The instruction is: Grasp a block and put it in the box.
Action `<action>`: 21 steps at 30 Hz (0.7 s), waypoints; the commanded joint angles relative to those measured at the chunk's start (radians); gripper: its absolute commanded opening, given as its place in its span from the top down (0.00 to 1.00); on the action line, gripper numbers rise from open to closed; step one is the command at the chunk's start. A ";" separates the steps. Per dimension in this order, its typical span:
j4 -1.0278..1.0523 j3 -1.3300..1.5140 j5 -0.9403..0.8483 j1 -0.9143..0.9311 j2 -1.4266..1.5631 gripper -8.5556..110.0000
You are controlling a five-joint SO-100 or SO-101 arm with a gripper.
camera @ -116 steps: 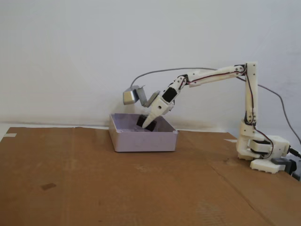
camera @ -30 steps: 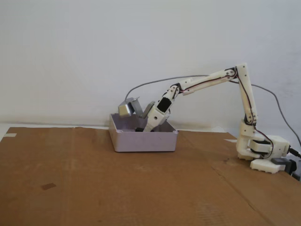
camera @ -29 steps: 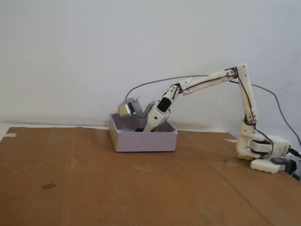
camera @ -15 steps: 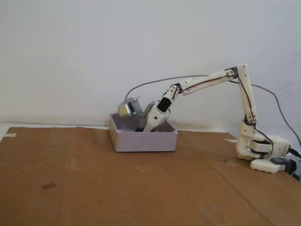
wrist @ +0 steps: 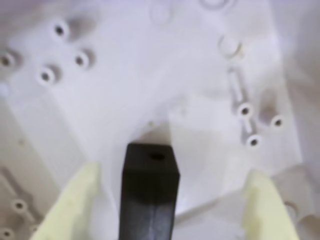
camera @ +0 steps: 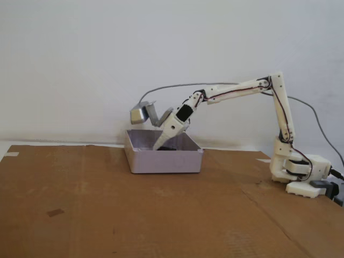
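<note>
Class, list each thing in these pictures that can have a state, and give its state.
Gripper: open, reaching down into the box.
Block: between the fingers, touched by neither, inside the box.
Box: open-topped, upright on the cardboard.

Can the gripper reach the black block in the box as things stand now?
Probably yes. In the wrist view the black block lies between the open gripper's yellow fingers, touching neither, and nothing covers it inside the box.
</note>
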 commanded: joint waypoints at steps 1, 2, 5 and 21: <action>-0.029 -0.137 -0.008 -0.009 0.052 0.64; -0.029 -0.144 -0.008 -0.009 0.054 0.64; -0.028 -0.149 -0.008 -0.009 0.080 0.64; -0.028 -0.140 -0.008 -0.025 0.249 0.64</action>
